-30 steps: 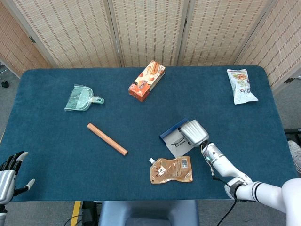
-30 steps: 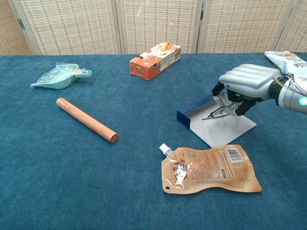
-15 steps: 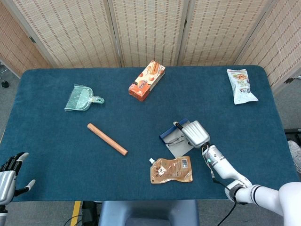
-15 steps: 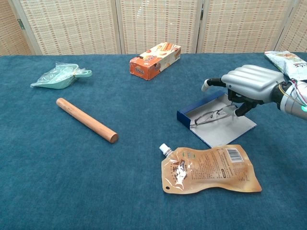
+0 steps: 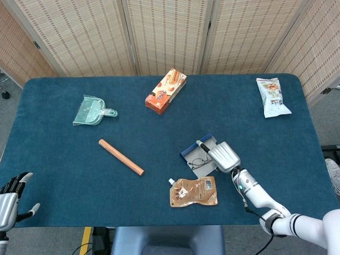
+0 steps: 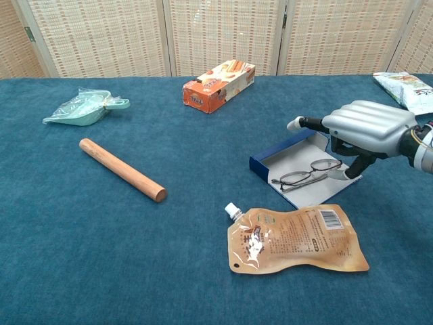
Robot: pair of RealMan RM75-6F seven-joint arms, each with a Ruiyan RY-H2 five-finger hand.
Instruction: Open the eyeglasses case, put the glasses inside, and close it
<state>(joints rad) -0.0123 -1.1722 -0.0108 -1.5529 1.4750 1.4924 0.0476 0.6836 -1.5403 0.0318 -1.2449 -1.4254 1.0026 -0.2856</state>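
One pair of glasses [image 6: 307, 173] lies in one open case [image 6: 303, 177], just below the right hand [image 6: 365, 126], whose fingers are spread, holding nothing. One pouch [image 6: 295, 239] lies nearer. Only the head view shows the left hand [image 5: 10, 195], likewise empty and spread.

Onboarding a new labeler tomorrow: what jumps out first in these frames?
The silver right hand hovers, fingers spread, over the open blue eyeglasses case at the table's right front, with the thin wire-framed glasses lying on the case's pale lining. Just in front lies a flat brown spouted pouch; left of centre, a long wooden rod lies diagonally on the blue cloth.
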